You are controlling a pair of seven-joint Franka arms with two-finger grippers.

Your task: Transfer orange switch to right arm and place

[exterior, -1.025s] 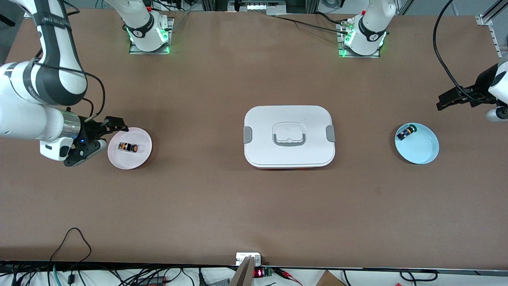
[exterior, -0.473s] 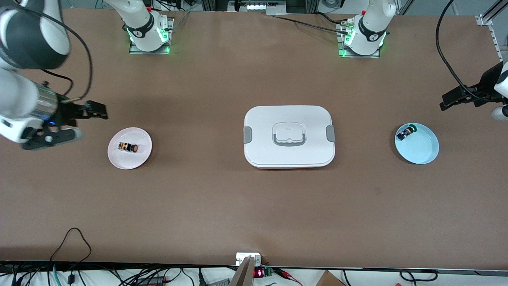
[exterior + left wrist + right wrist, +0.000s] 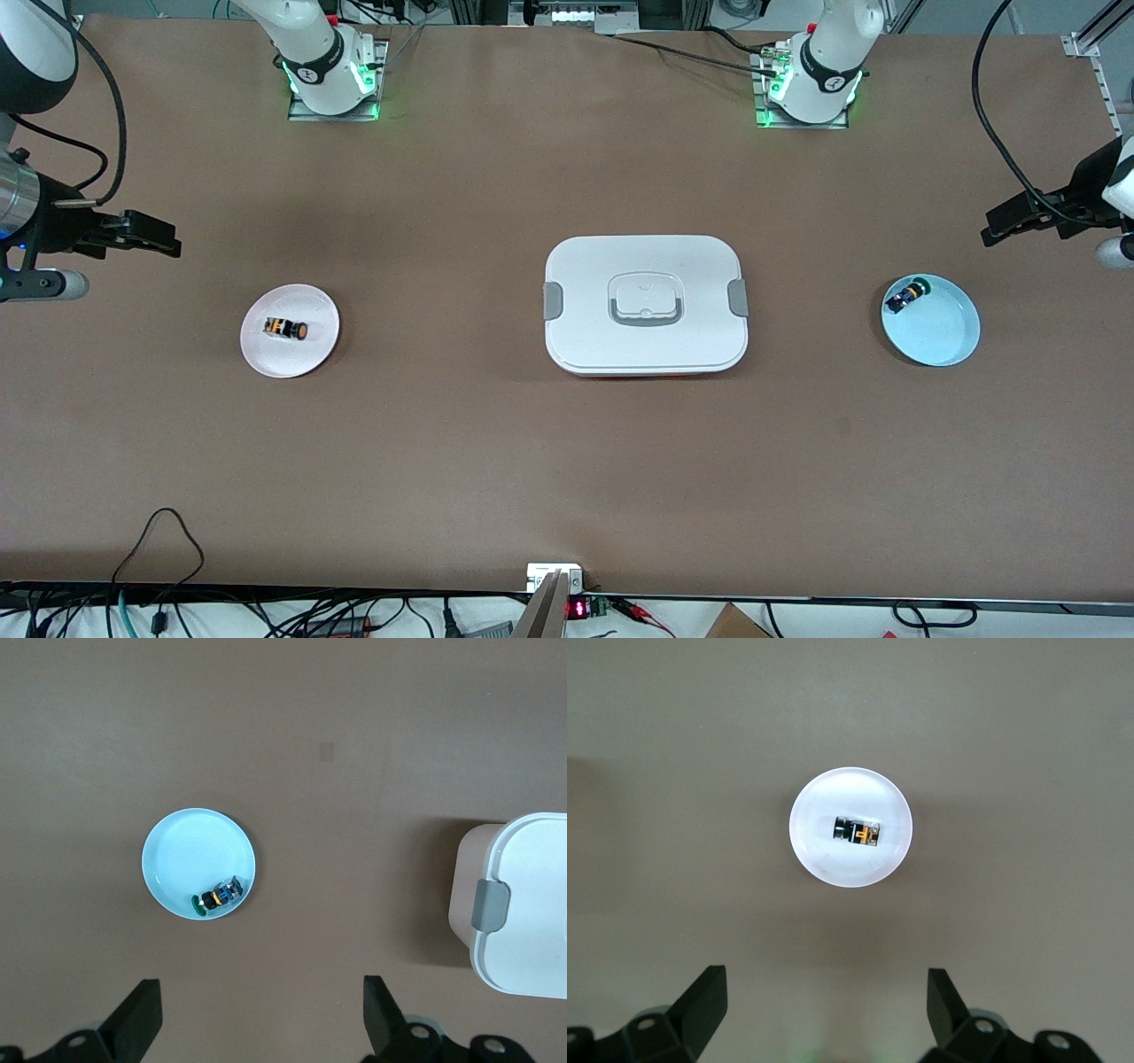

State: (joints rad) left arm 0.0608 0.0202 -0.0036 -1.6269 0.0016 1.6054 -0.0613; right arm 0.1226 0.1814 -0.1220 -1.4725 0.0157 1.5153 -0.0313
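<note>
front view — orange switch (image 3: 285, 329) lying on pink plate (image 3: 314, 354) | right gripper (image 3: 168, 245) fingers apart, empty | left gripper (image 3: 992, 229) fingers apart, waiting

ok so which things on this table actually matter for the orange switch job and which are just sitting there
Part of the job:
- orange switch, lying on the pink plate
- right gripper, open, up over the table at the right arm's end
- left gripper, open, waiting over the left arm's end

Just lying about:
- white lidded box mid-table
- blue plate holding the green-capped switch
</note>
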